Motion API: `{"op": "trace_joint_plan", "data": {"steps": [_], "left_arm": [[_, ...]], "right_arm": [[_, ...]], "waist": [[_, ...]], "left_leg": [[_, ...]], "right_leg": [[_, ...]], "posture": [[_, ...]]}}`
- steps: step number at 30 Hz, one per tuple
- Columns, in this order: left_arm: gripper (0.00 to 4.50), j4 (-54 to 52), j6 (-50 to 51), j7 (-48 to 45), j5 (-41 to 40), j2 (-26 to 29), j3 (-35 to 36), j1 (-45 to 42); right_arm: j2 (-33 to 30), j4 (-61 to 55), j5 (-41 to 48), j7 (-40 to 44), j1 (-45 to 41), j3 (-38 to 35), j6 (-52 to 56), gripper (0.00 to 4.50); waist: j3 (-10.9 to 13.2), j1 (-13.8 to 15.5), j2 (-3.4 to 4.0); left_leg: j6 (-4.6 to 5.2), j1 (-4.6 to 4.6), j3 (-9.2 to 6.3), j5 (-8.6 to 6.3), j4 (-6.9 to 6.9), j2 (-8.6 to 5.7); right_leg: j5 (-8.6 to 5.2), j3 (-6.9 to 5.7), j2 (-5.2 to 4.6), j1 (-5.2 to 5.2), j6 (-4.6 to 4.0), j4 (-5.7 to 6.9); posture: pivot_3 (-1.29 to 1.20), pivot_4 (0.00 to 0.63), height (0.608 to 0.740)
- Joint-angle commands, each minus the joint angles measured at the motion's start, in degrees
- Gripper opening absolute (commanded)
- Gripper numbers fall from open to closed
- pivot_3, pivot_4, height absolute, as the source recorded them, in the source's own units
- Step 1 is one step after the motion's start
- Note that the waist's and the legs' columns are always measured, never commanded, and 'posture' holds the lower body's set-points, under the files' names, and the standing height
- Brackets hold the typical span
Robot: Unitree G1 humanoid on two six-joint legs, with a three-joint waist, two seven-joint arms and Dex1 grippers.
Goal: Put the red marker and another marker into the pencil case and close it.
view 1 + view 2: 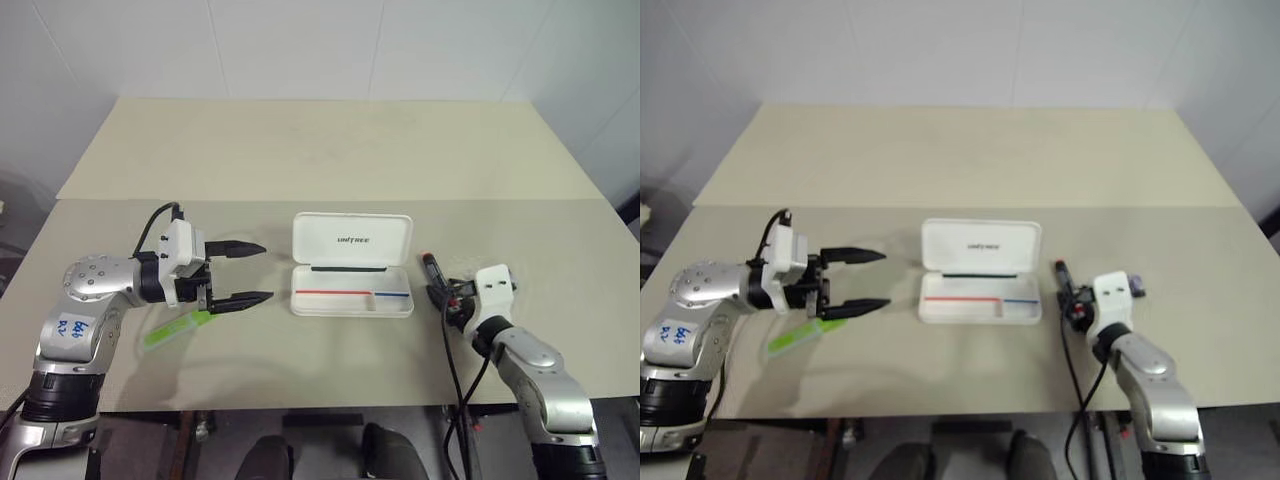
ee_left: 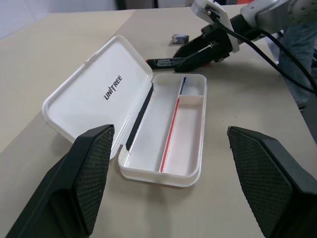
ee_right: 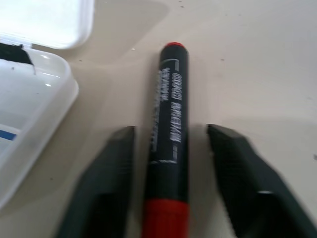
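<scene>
The white pencil case lies open mid-table, its lid tipped back; thin red and blue lines run along the tray inside. Just right of it the red marker, a black barrel with a red end, lies flat on the table. My right gripper is low over it. Its fingers straddle the barrel, with a narrow gap on each side. Left of the case my left gripper hovers open, holding nothing. The light-green marker lies on the table just below and behind its fingers.
A small dark object rests on the table beyond the right gripper. A seam crosses the beige table behind the case, and the front edge runs close to me. A black cable trails from each wrist.
</scene>
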Motion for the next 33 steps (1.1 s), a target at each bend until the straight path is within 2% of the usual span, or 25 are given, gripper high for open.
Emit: {"op": "trace_joint_plan", "data": {"steps": [1, 2, 9, 15, 18, 20, 24, 28, 33], "left_arm": [[3.90, -1.7, -1.2, 1.2, -0.1, 0.8, 1.6, 0.4], [3.90, -1.7, -1.5, 1.3, 0.2, 0.8, 1.5, 0.5], [3.90, -0.5, -3.2, 2.1, 1.3, 0.4, 0.8, 0.6], [3.90, 0.1, -3.8, 2.3, 1.8, -0.2, -0.1, 0.7], [3.90, 0.7, -4.4, 2.4, 1.9, -0.4, -0.2, 1.0], [3.90, 1.7, -5.2, 2.1, 2.1, -0.1, 0.3, 1.4], [3.90, 4.4, -7.1, 1.5, 2.6, 1.2, 1.5, 2.1], [3.90, 5.8, -8.5, 1.3, 3.0, 2.2, 2.1, 3.0], [3.90, 5.6, -8.0, 1.8, 3.0, 3.2, 2.4, 4.4]], "right_arm": [[-0.5, 1.5, -1.5, -1.0, -1.4, -0.3, -0.7, 1.04], [-0.8, 1.8, -1.8, -1.1, -2.1, -0.3, -0.9, 0.64], [-4.9, 5.4, -3.9, -1.1, -8.4, -3.8, -5.4, 0.63], [-7.3, 9.1, -5.3, -2.8, -13.9, -7.6, -14.8, 0.63], [-6.3, 7.5, 0.8, 4.1, -16.1, -8.0, -20.7, 0.63], [-6.2, 5.7, 7.4, 13.2, -17.0, -6.9, -22.8, 0.63], [-10.2, 2.7, 14.0, 29.2, -17.0, -2.9, -23.3, 0.63], [-18.6, 3.3, 10.3, 43.3, -17.6, 5.1, -24.4, 0.63], [-17.5, 11.4, 0.7, 41.9, -24.6, 11.3, -30.7, 0.63]], "waist": [[0.0, 0.0, 0.01], [0.0, 0.0, 0.01], [0.1, -0.1, 0.14], [0.1, -0.2, 0.15], [0.1, -0.8, 0.15], [0.1, -1.3, 0.16], [0.1, -1.4, 0.16], [0.1, -1.2, 0.14], [0.1, -1.4, 0.10]], "left_leg": [[0.01, 0.08, 0.01, -0.01, -0.01, 0.00], [0.02, 0.13, 0.02, -0.01, -0.02, 0.00], [0.06, 0.15, 0.14, -0.04, -0.15, 0.00], [0.11, 0.04, 0.30, -0.15, -0.19, -0.01], [0.12, 0.01, 0.37, -0.17, -0.22, 0.01], [0.12, 0.02, 0.39, -0.17, -0.22, 0.04], [0.11, 0.07, 0.46, -0.18, -0.21, 0.14], [0.12, 0.08, 0.51, -0.22, -0.16, 0.16], [0.08, 0.11, 0.67, -0.25, -0.13, 0.19]], "right_leg": [[-0.01, 0.02, 0.00, 0.05, -0.01, 0.02], [-0.02, 0.05, 0.00, 0.07, -0.03, 0.04], [-0.02, 0.16, 0.02, -0.08, -0.04, 0.05], [-0.02, 0.13, 0.02, -0.34, -0.04, 0.08], [-0.02, 0.11, 0.02, -0.39, -0.04, 0.07], [-0.02, 0.06, 0.02, -0.38, -0.04, 0.05], [-0.01, -0.12, 0.03, -0.35, -0.04, 0.05], [-0.02, -0.17, 0.02, -0.31, -0.04, 0.05], [-0.02, -0.18, 0.02, -0.33, -0.04, 0.02]], "posture": [[0.00, 0.150, 0.740], [0.00, 0.150, 0.740], [0.00, 0.150, 0.740], [0.00, 0.150, 0.740], [0.00, 0.150, 0.740], [0.00, 0.150, 0.740], [0.00, 0.150, 0.740], [0.00, 0.150, 0.740], [0.00, 0.150, 0.740]]}}
